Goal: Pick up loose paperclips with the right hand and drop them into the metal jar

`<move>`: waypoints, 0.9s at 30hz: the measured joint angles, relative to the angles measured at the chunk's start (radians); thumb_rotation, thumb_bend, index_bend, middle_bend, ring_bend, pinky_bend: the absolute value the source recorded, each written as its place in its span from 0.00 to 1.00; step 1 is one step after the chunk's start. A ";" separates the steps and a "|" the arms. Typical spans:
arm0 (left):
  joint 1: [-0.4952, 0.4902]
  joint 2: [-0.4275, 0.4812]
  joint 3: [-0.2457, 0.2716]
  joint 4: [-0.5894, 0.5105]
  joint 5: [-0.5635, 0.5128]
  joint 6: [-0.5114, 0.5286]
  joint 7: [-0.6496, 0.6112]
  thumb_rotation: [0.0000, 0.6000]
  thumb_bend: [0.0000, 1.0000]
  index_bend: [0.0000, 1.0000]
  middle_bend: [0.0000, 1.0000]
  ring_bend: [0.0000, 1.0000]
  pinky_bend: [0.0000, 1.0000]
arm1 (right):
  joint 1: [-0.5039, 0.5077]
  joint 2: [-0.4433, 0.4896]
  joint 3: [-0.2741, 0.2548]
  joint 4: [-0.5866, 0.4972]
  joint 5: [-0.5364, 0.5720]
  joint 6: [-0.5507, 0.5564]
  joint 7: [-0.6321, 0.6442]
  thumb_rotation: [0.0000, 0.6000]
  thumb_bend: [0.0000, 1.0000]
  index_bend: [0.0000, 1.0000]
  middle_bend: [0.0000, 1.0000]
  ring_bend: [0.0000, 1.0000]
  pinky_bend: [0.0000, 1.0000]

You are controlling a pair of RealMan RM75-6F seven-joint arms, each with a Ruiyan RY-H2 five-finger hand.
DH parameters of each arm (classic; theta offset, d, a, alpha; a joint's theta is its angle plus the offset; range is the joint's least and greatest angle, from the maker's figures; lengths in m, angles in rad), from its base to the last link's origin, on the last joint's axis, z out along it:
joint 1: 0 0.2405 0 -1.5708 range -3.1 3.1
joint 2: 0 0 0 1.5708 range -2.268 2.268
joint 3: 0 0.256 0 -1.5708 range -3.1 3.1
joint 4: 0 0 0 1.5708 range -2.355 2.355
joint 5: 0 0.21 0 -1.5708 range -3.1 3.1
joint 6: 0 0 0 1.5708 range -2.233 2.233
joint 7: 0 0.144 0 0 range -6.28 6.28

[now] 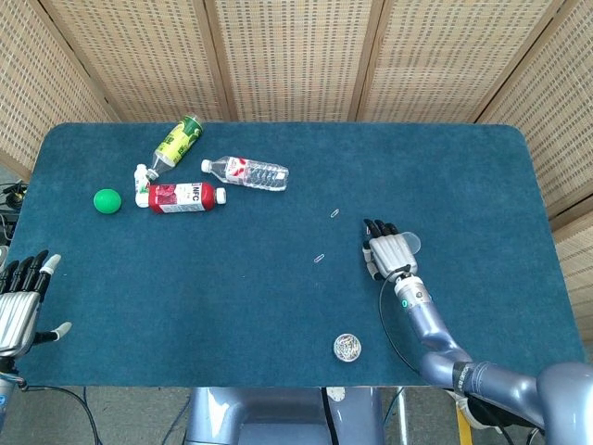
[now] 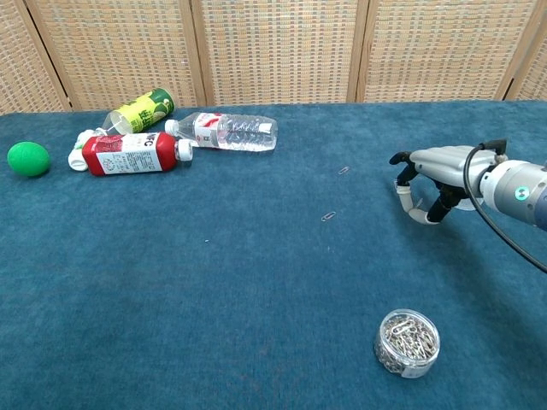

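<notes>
- The right hand (image 1: 389,252) (image 2: 432,171) hangs palm down over the right part of the blue table (image 1: 278,306), its fingers curved downward and apart, with nothing visible between them.
- A clear round lid (image 1: 410,243) lies on the cloth just beside that hand, partly hidden by it.
- Two loose paperclips lie to the hand's left: the nearer paperclip (image 1: 319,258) (image 2: 328,216) sits apart from the fingertips, and the farther paperclip (image 1: 334,213) (image 2: 344,170) lies beyond it toward the back of the table.
- The metal jar (image 1: 346,348) (image 2: 407,342) stands near the front edge, nearer than the hand and a little to its left, already holding a heap of clips.
- The left hand (image 1: 20,295) shows only in the head view, at the table's front left corner, fingers straight and spread, holding nothing.
- At the far left lie a clear water bottle (image 1: 246,171) (image 2: 222,130), a red-labelled bottle (image 1: 181,197) (image 2: 128,153), a yellow-green can (image 1: 179,140) (image 2: 141,109) and a green ball (image 1: 107,200) (image 2: 28,159).
</notes>
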 measured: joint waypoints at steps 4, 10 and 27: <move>0.001 0.000 0.002 -0.002 0.006 0.003 0.002 1.00 0.00 0.00 0.00 0.00 0.00 | -0.008 0.031 -0.006 -0.063 -0.036 0.015 0.008 1.00 0.43 0.63 0.03 0.00 0.10; 0.003 0.000 0.005 -0.004 0.014 0.008 0.003 1.00 0.00 0.00 0.00 0.00 0.00 | -0.025 0.114 -0.035 -0.233 -0.117 0.027 0.031 1.00 0.43 0.63 0.03 0.00 0.10; 0.005 -0.002 0.009 -0.004 0.020 0.009 0.010 1.00 0.00 0.00 0.00 0.00 0.00 | -0.069 0.245 -0.193 -0.514 -0.376 0.044 0.017 1.00 0.43 0.63 0.03 0.00 0.10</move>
